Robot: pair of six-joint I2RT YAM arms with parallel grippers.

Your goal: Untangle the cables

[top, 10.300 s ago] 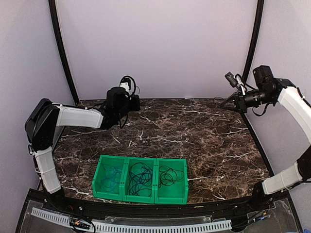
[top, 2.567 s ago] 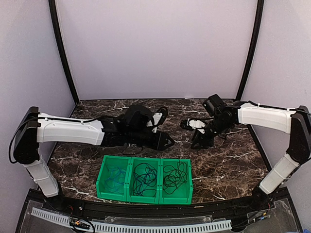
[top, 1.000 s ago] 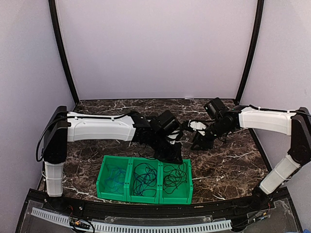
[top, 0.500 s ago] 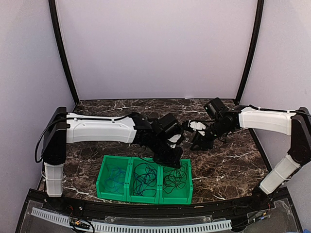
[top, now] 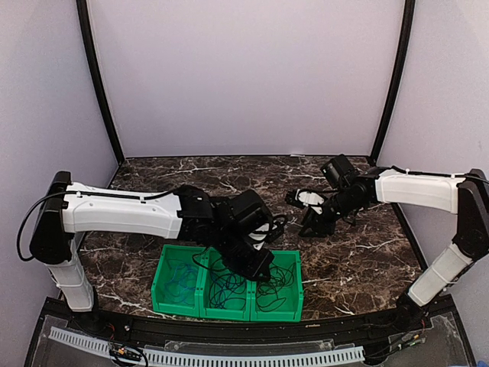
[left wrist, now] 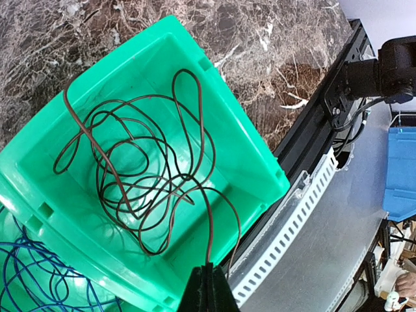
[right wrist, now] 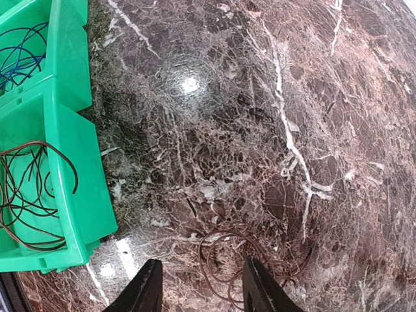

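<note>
At green plastic bin [left wrist: 250, 153], left gripper [left wrist: 207, 287] was clamped shut on thin dark-brown wire [left wrist: 208, 240]; right gripper [right wrist: 203, 286] hung half-open, empty.

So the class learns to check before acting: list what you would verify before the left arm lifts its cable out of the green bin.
1. Grip: left gripper shut on the brown cable: ok.
2. Only one strand enters the fingertips: ok.
3. The blue cable lies apart, in the neighbouring compartment: ok.
4. Loops uncrossed: not ok, they overlap inside the green bin.
5. Helper: right gripper open above the wire coil on the table: ok.
</note>
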